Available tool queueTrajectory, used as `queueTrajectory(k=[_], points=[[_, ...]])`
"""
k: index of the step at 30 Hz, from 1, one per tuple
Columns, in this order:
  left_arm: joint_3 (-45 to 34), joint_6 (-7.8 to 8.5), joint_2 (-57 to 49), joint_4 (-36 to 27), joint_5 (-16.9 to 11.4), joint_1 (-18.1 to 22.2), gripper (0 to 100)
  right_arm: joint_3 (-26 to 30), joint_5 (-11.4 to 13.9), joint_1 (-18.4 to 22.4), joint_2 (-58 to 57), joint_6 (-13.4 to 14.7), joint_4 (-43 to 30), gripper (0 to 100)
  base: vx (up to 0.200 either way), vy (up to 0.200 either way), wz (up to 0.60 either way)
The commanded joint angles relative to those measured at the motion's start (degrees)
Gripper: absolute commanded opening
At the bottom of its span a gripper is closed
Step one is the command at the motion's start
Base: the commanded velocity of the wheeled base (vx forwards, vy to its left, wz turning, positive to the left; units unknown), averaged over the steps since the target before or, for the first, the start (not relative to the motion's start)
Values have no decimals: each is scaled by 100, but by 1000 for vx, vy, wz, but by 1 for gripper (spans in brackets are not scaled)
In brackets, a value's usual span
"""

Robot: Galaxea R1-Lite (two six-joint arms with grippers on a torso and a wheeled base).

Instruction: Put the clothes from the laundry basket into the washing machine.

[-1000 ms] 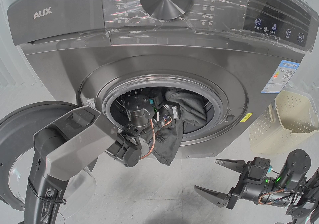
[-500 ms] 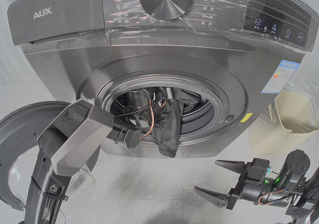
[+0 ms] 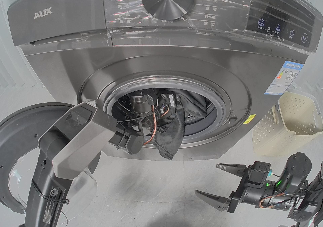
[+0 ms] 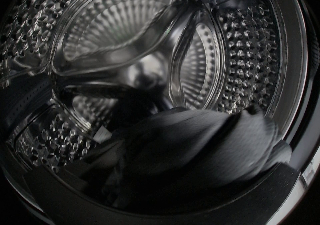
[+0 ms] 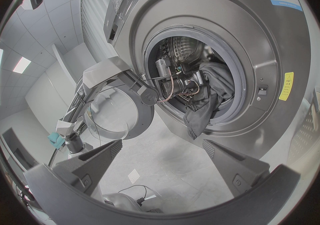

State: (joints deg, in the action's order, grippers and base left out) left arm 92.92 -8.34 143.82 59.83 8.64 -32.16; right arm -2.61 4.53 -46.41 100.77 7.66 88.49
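The grey washing machine [image 3: 235, 79] stands with its round opening in front of me. My left arm's wrist [image 3: 141, 104] is inside the opening, and its gripper end is buried in a dark garment [image 3: 173, 133]. Part of that garment lies in the drum, while one end hangs out over the lower door rim. In the left wrist view the dark garment [image 4: 200, 142] is piled at the bottom of the steel drum [image 4: 116, 28]. My right gripper [image 3: 206, 180] hangs open and holds nothing, low in front of the machine to the right. The right wrist view also shows the right gripper [image 5: 161, 144] and the hanging garment [image 5: 206, 102].
The machine's door [image 3: 20, 136] is swung open at the left, beside my left arm. A cream perforated laundry basket [image 3: 296, 120] stands on the floor to the right of the machine. Bare grey floor [image 3: 151, 184] lies in front.
The left wrist has gone deeper into the opening and carried the bulk of the dark garment inside; less of it bulges at the rim. The right gripper has sunk slightly.
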Motion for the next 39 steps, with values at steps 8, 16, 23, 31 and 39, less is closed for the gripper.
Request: queueTrajectory(k=[8,16,23,31,39], points=[[-731,-1,-144,-929,-135,-194,100,-20,12,18,22,-1,1,100,0,0,0],[-98,16,181,-1000,-56,-159,0,-38,21,18,75,-1,1,100,0,0,0],[482,-36,401,-789,6,-150,0,-38,12,-26,110,8,1,100,0,0,0],[1835,-1,858,-842,524,17,0,-56,12,0,154,8,10,100,0,0,0],[2037,8,902,-973,630,166,0,-56,21,18,154,-1,10,100,0,0,0]])
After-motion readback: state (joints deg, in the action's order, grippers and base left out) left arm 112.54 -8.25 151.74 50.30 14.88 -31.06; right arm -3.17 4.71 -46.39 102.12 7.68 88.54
